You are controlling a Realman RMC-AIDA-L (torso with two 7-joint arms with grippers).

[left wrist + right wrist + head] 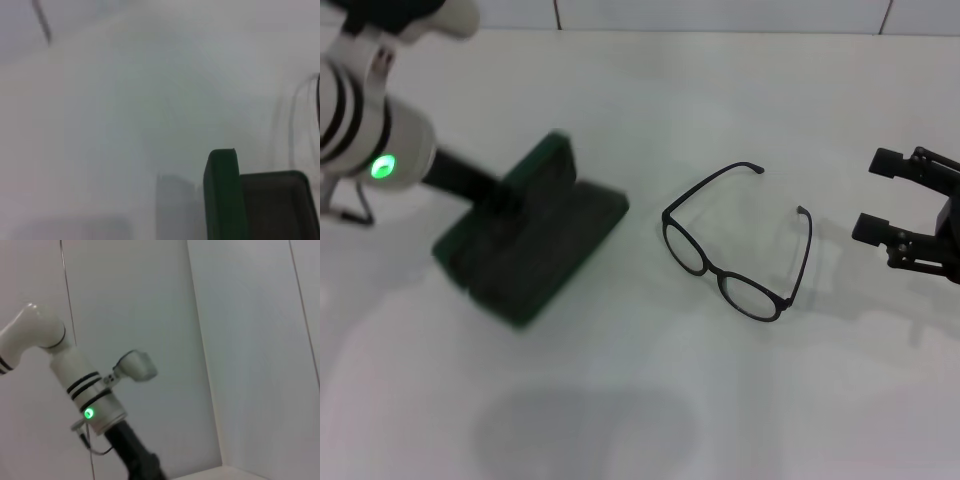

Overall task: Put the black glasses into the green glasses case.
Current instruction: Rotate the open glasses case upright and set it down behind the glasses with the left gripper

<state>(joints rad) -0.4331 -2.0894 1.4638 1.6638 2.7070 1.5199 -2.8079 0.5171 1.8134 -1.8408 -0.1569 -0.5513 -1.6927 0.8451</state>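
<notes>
Black glasses (738, 252) lie unfolded on the white table (620, 420), just right of the open green glasses case (532, 243). Left gripper (500, 200) is at the case, its fingers nearly closed. Right gripper (878, 197) hovers, fingers spread wide, empty, near the glasses.

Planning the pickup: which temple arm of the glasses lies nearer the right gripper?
The black glasses' arm ending beside the right gripper; the other tip points away toward the back.

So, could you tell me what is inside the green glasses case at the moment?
The green glasses case is open; the left gripper covers part of its inside. The black glasses lie outside on the table.
</notes>
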